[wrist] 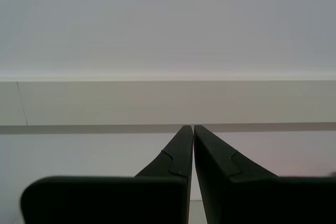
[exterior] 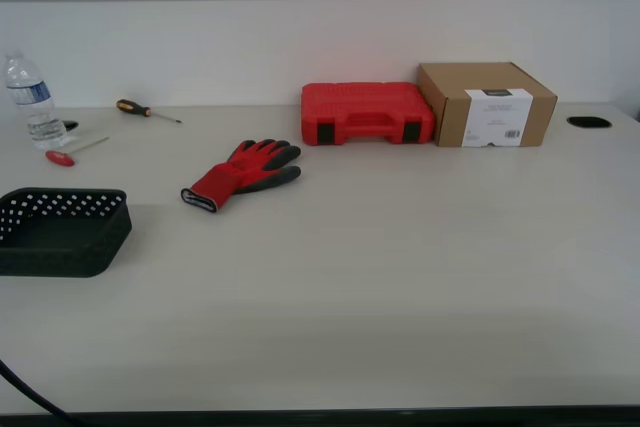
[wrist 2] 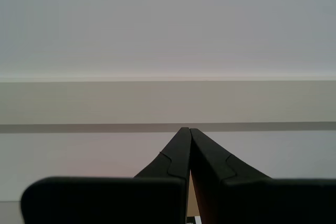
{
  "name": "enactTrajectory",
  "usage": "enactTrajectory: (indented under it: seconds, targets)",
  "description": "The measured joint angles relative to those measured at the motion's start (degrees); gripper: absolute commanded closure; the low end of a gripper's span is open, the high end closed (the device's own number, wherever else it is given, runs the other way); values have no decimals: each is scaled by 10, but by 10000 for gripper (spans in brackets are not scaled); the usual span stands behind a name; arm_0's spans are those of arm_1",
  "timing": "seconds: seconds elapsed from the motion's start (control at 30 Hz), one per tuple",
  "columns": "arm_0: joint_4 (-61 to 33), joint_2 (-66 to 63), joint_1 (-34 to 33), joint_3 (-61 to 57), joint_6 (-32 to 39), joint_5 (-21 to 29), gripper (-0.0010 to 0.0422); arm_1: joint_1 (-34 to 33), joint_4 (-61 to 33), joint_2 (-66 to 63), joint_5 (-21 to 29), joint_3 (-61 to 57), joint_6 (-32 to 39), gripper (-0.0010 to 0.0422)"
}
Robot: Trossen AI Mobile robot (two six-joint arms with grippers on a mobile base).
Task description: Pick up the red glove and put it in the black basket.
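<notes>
One glove lies flat on the table, just left of centre in the exterior view: red knit back, dark grey coated fingertips, grey-edged cuff pointing toward 8 o'clock, fingers toward 2 o'clock. One basket, black plastic, shallow and rectangular with rows of small holes in its sloping walls, sits well apart from the glove at about its 8 o'clock, by the exterior view's left edge.

At the back stand one rigid red case with two black latches and, touching or just beside it, one brown cardboard box with a white label. At 10 o'clock are one clear plastic bottle and two screwdrivers, one dark-handled, one red-handled.

My first gripper and my second gripper each show two smooth black tapering fingers with tips pressed together, holding nothing, facing a pale wall.
</notes>
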Motion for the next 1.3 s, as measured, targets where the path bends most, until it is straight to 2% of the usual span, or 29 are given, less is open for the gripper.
enactTrajectory:
  seconds: [1.3]
  targets:
    - [0, 0, 0, 0, 0, 0, 412, 0, -15, 1, 0, 12, 0, 409]
